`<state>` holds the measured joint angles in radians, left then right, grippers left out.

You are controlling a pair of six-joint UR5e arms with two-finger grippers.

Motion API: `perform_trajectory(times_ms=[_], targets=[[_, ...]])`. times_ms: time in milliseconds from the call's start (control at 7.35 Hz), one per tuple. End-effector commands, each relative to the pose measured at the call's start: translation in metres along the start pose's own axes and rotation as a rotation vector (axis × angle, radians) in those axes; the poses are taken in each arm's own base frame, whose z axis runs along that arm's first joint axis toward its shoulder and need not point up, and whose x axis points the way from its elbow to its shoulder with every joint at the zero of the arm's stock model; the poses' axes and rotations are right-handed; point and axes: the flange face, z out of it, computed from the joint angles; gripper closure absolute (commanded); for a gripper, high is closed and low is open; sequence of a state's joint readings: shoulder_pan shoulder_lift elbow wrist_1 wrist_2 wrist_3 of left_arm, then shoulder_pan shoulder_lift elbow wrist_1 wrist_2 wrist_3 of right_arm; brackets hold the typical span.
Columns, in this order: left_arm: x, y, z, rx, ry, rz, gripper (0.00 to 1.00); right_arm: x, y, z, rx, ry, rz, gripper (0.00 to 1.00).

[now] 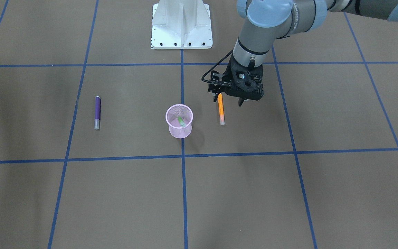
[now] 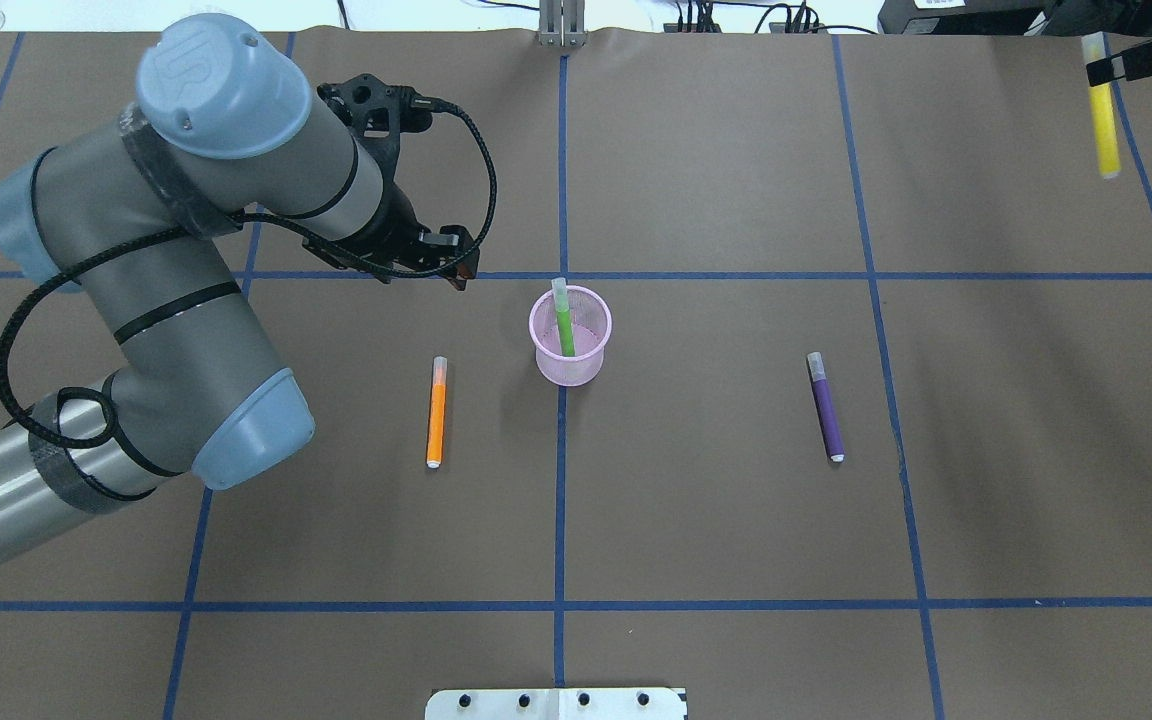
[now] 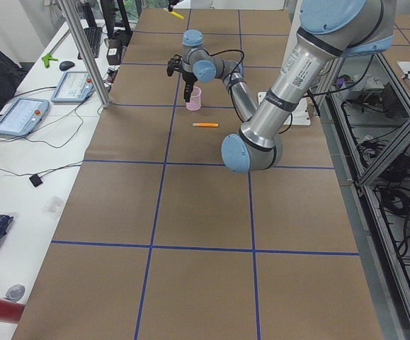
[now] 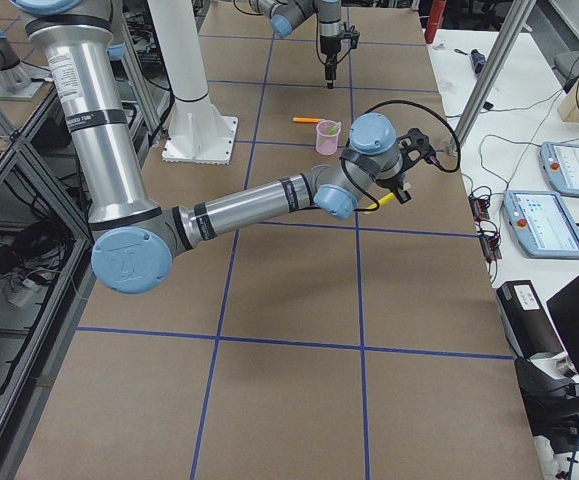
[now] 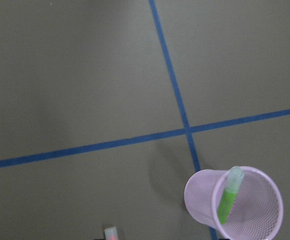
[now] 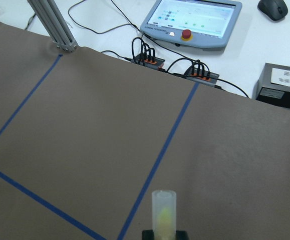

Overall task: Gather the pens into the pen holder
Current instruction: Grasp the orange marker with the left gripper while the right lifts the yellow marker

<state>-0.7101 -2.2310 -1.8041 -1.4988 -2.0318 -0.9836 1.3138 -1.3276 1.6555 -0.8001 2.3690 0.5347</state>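
The pink mesh pen holder (image 1: 179, 128) (image 2: 570, 362) stands upright at the table's middle, with the green pen (image 1: 181, 121) (image 2: 564, 325) (image 5: 228, 200) leaning inside it. The orange pen (image 1: 221, 109) (image 2: 437, 412) lies flat beside it. The purple pen (image 1: 97, 112) (image 2: 825, 407) lies flat on the cup's other side. My left gripper (image 1: 228, 101) is open and empty, above and just beyond the orange pen's far end. My right gripper (image 2: 1101, 68) is shut on the yellow pen (image 2: 1102, 125) (image 6: 164, 212), held off at the far right corner of the table.
The white robot base plate (image 1: 181, 24) (image 2: 556, 703) sits at the table's robot-side edge. Beyond the far edge are an aluminium post (image 6: 52, 25), a teach pendant (image 6: 192, 17) and cables.
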Motion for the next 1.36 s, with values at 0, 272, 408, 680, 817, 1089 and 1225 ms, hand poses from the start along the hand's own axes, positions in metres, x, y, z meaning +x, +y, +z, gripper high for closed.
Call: perform_trajectory(times_ms=[0,272,408,680,817,1089,1225], targets=[[-0.008,0.003,0.024,-0.093,-0.048,-0.043,0.19,-0.045,0.009,0.03,0.102,-0.065,0.009,1.0],[-0.006,0.007,0.073,-0.156,-0.093,-0.049,0.09,-0.083,0.013,0.049,0.153,-0.068,0.037,1.0],[-0.002,0.014,0.09,-0.179,-0.103,-0.045,0.08,-0.103,0.015,0.058,0.168,-0.074,0.02,1.0],[0.001,0.019,0.121,-0.192,-0.092,-0.026,0.05,-0.126,0.013,0.073,0.192,-0.076,0.003,1.0],[0.0,0.02,0.138,-0.19,-0.081,-0.031,0.04,-0.141,0.016,0.076,0.2,-0.086,-0.007,1.0],[0.002,0.018,0.144,-0.17,-0.048,-0.034,0.05,-0.156,0.023,0.088,0.213,-0.081,0.01,1.0],[0.002,0.018,0.145,-0.171,-0.05,-0.035,0.07,-0.161,0.024,0.09,0.21,-0.091,0.005,1.0]])
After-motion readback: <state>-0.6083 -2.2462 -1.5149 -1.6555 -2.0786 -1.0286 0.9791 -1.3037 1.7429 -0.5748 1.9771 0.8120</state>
